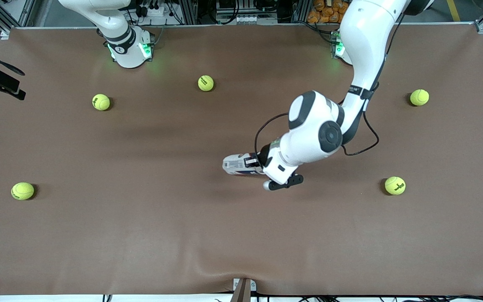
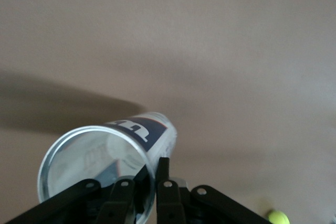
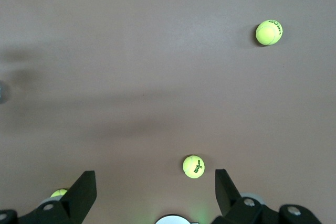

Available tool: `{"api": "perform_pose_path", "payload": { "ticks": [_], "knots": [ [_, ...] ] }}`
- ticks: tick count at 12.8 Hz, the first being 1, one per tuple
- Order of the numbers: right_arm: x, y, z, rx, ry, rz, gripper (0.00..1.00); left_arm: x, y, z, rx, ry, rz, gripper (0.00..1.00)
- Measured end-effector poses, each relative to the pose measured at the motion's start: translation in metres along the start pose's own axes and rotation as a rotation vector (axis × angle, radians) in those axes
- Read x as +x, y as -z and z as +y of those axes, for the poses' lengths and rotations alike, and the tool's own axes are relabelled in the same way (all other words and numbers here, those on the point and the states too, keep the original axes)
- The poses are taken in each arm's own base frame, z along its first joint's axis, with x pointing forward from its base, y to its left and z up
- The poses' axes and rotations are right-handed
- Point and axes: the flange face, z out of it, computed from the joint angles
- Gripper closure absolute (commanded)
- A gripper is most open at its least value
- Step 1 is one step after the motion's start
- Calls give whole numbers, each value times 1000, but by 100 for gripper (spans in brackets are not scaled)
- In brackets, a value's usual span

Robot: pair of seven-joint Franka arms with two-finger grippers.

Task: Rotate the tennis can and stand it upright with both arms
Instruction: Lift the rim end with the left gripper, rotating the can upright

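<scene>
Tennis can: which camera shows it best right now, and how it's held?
The left wrist view: the tennis can fills the foreground, open silver rim toward the camera, the left gripper shut on its rim wall. The front view shows only its labelled end poking out past the arm. The right wrist view shows only tennis balls.

front view looks down from high across the table (image 1: 99,235); both wrist views face its brown top.

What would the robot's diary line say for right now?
left gripper: shut on tennis can rim, can on its side | right gripper: open, waiting | five tennis balls scattered on table
</scene>
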Motion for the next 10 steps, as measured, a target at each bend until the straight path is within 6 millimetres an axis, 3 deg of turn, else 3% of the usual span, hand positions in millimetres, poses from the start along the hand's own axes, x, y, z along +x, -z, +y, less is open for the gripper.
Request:
{"api": "perform_pose_path", "payload": {
  "ticks": [3,7,10],
  "knots": [
    [0,-2,0,0,0,-6,0,-26,9,24,119,47,139,100],
    [0,-7,1,0,-3,-16,0,-68,-9,55,194,70,232,100],
    [1,-7,1,0,-2,-14,0,-73,-34,50,298,79,270,100]
  ]
}}
